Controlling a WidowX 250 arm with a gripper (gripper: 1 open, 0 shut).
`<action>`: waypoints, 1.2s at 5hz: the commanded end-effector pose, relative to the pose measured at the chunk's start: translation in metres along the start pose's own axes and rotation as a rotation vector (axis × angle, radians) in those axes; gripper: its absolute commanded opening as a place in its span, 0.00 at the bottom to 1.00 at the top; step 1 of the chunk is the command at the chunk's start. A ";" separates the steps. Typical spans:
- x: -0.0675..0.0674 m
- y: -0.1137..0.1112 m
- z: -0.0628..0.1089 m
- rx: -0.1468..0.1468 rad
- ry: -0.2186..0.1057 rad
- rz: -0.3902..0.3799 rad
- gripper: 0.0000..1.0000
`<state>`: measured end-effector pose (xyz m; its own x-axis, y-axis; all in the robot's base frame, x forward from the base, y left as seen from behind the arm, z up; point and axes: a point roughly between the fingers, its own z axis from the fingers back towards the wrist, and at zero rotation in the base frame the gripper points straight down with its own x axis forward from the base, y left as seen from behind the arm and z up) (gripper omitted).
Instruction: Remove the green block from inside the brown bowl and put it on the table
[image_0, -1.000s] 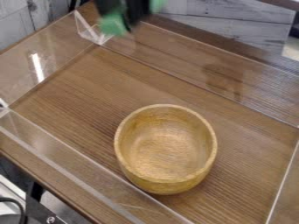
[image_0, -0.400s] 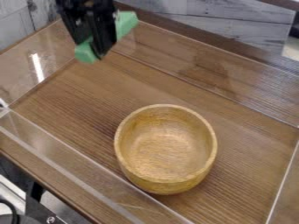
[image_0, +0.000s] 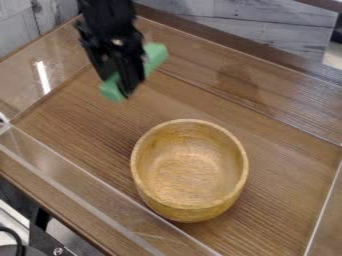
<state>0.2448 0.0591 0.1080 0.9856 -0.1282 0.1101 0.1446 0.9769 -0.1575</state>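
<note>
The green block (image_0: 134, 73) hangs tilted above the table (image_0: 267, 110), to the upper left of the brown bowl. My black gripper (image_0: 120, 68) comes down from the top edge and is shut on the block, whose ends stick out at lower left and upper right of the fingers. The brown bowl (image_0: 190, 168) stands upright near the front centre of the table, its pale inside holding nothing. The gripper is apart from the bowl, well above and behind its far-left rim.
Low clear acrylic walls (image_0: 54, 70) run along the left and front edges of the table. A pale wall and a ledge (image_0: 267, 30) lie behind the table at the top right.
The gripper with the green block has come into view from the top edge and moved down and a little right, lowering toward the table left of the bowl. The bowl has not moved.
</note>
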 end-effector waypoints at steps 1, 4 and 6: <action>0.010 -0.016 -0.009 0.030 -0.038 -0.044 0.00; 0.007 -0.052 -0.017 0.041 -0.048 -0.113 0.00; 0.003 -0.050 -0.007 0.039 -0.065 -0.102 0.00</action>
<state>0.2359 0.0072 0.0980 0.9647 -0.2217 0.1425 0.2392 0.9635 -0.1204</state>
